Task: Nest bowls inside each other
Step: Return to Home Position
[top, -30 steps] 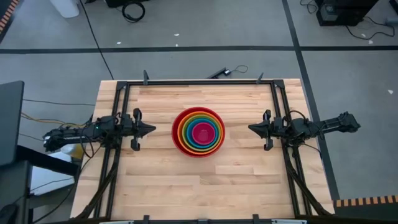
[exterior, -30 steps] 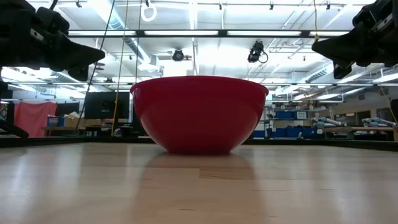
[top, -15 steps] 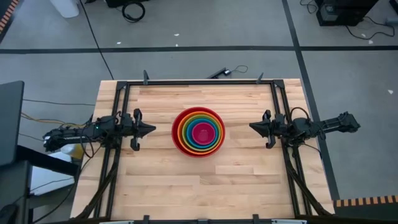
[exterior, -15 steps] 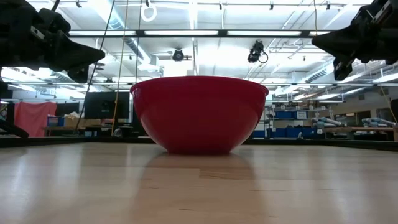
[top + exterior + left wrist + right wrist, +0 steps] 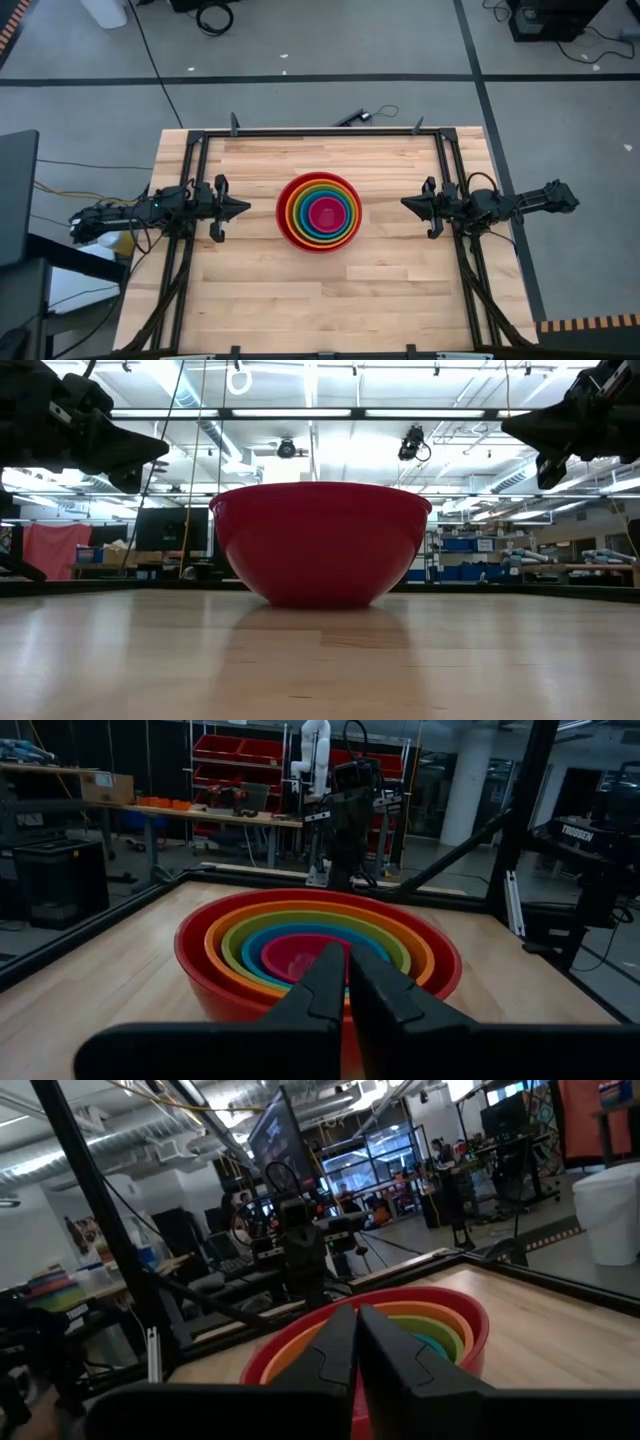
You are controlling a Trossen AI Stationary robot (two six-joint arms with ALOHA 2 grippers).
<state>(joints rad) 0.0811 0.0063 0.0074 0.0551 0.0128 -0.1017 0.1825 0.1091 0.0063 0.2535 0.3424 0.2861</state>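
Note:
The bowls (image 5: 319,211) stand nested in one stack at the table's middle: red outermost, then orange, olive green, blue, and magenta-pink (image 5: 300,953) innermost. The red bowl (image 5: 320,540) rests on its base on the wood. My left gripper (image 5: 243,209) hovers shut above the table, left of the stack, pointing level at it. My right gripper (image 5: 406,205) hovers shut to the stack's right, also pointing at it. Both stand clear of the bowls.
A black metal frame (image 5: 320,132) runs along the table's far edge and down both sides under the arms. Bare wood (image 5: 320,300) lies between the stack and the table's near edge.
My right gripper has rolled a little about its own pointing line, staying in place. The bowls and my left gripper have kept still.

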